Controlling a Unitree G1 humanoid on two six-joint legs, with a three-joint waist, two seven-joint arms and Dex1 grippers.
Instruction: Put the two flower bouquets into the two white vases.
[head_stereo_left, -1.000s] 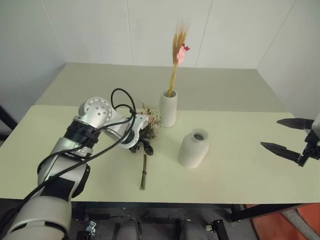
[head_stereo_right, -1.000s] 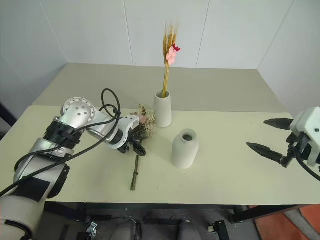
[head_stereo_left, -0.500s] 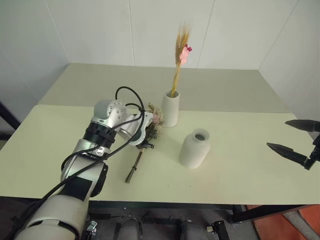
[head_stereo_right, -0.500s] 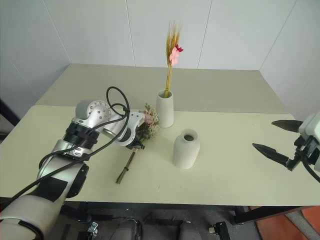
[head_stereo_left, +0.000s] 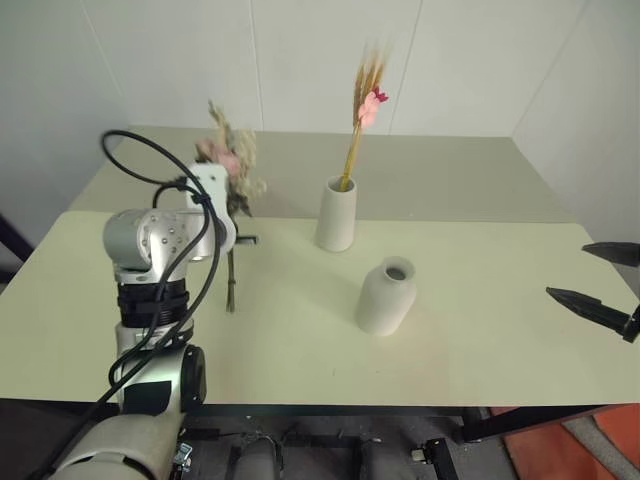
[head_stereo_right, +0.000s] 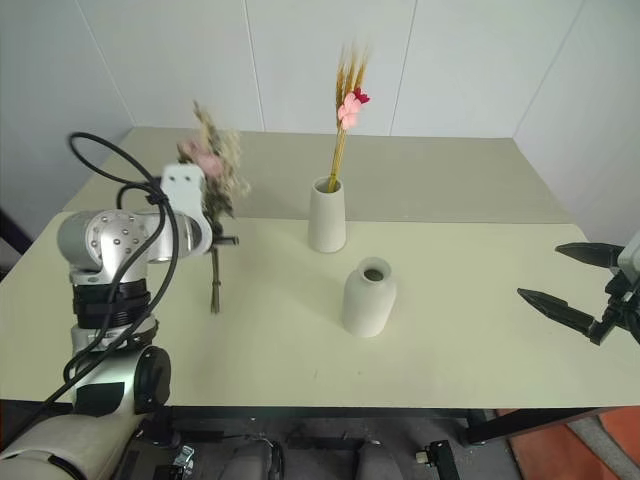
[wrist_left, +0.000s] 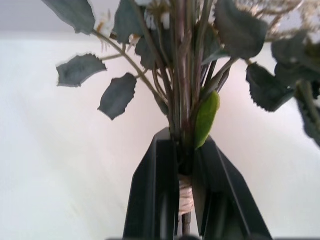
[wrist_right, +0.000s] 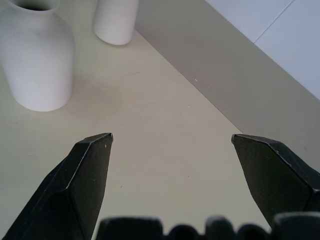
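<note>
Bare test room, plain white panel walls (head_stereo_left: 320, 50), pale tables (head_stereo_left: 480, 320) pushed together

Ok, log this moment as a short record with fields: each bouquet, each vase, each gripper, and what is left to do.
rose bouquet: lifted off the table, blooms up, stems hanging down
wheat bouquet: standing in the tall vase
round vase: upright on the table, mouth empty, nearer the robot than the tall vase
left gripper: shut on the rose bouquet's bound stems
right gripper: open, holding nothing, at the table's right edge
remaining: rose bouquet into the round vase
</note>
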